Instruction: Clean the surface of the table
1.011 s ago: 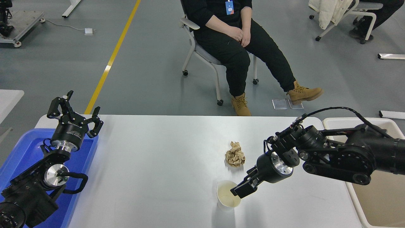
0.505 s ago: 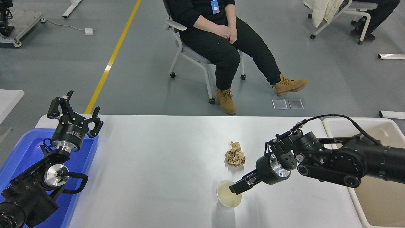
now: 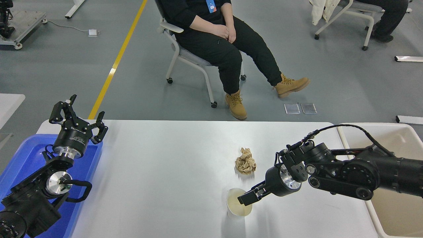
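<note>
The white table surface holds a crumpled brown paper ball right of centre and an upright white paper cup near the front edge. My right gripper reaches in from the right and sits at the cup's right rim, its fingers drawn close together on the rim. The cup stands on the table. The paper ball lies just behind the gripper, apart from it. My left gripper is open and empty, parked over the blue tray at the lower left.
A blue plastic tray sits at the table's left end under the left arm. A beige bin stands at the right end, behind the right arm. A person sits on a chair beyond the far edge.
My right gripper has slid slightly left and lower along the cup's rim, and its fingers look narrower. The seated person has rolled left. The left arm has not moved.
</note>
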Controlling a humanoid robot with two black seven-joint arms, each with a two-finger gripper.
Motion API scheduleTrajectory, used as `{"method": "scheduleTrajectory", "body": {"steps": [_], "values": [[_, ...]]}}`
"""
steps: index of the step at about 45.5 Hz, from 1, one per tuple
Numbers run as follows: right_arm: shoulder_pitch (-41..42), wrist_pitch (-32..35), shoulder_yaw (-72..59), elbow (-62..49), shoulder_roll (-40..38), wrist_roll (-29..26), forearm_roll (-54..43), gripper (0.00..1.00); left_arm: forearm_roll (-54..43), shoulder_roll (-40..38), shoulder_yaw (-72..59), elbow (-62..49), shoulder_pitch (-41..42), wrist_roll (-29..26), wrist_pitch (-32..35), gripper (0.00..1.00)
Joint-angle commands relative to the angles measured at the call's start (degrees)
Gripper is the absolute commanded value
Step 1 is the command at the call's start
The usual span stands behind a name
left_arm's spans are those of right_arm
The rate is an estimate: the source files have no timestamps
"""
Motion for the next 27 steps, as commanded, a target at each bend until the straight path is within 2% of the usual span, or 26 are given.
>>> {"method": "scheduleTrajectory", "body": {"steps": [1,9,12,13,16,19,27], "values": [[-1.02,-1.3,-0.59,-1.88,1.2,0.13,-0.08,0.86,-0.05,-0.01,0.0,0.0,0.0,0.0,0.0,1.0],[-0.49,-2.62,-0.86,-2.67,1.29,0.4,-0.17,0.73,0.04,-0.01,0.0,0.0,0.0,0.0,0.0,1.0],[-0.05,-2.62,-0.94,-2.67,1.29,0.4,-0.26,0.55,-0.05,-0.01,0.0,0.0,0.0,0.0,0.0,1.0],[0.12,-2.53,-1.12,-2.67,1.2,0.4,-0.26,0.43,0.04,-0.01,0.0,0.0,0.0,0.0,0.0,1.0],[0.39,-2.35,-1.73,-2.76,1.11,0.4,-0.26,0.21,-0.05,-0.01,0.0,0.0,0.0,0.0,0.0,1.0],[0.56,-2.18,-2.44,-3.02,1.03,0.4,-0.26,0.02,-0.05,-0.01,0.0,0.0,0.0,0.0,0.0,1.0],[0.56,-2.0,-2.79,-3.02,0.85,0.66,-0.26,0.0,0.04,-0.01,0.0,0.0,0.0,0.0,0.0,1.0]]}}
